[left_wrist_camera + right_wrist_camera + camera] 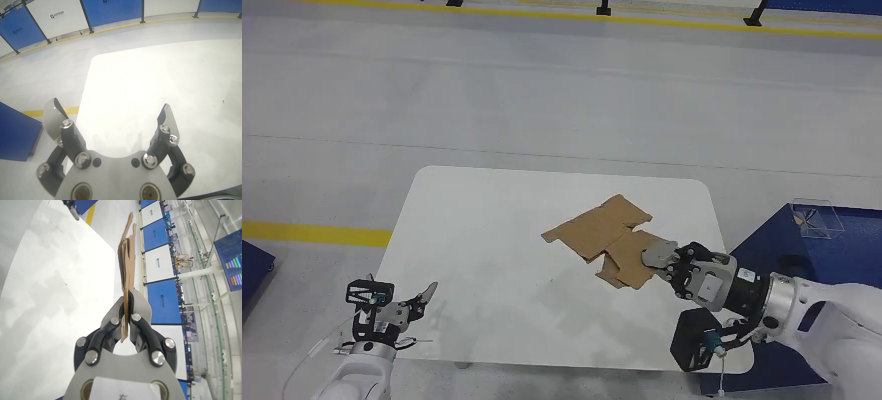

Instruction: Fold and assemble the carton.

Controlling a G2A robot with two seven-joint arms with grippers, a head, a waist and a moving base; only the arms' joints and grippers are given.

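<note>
Top view with both wrist views. The white table point(492, 260) is shown across the centre of the top view, with rounded corners and grey floor point(542, 90) on every side. A wide bare stretch is left at centre and lower left of the frame, well apart from any edge, and it is judged the freest room for folding.

The carton point(602, 232) is found right of centre in the top view, near the table's right edge. It is presented as a flat brown blank with its flaps spread. In the right wrist view it is seen edge-on as several thin layers pressed together. No wall has been raised and no flap tucked, so the task is judged barely begun: opening, folding and closing are all left. Whether its far end rests on the table cannot be told.

A blue stand point(762, 250) with a clear bin point(817, 215) is placed just beyond the right edge, so room on that side is tight.

The right claw point(657, 256) is clamped on the carton's lower right edge, its fingers point(140, 306) closed flat against the cardboard.

The left claw point(110, 103) is held at the lower left corner of the table, spread wide and holding nothing.
</note>
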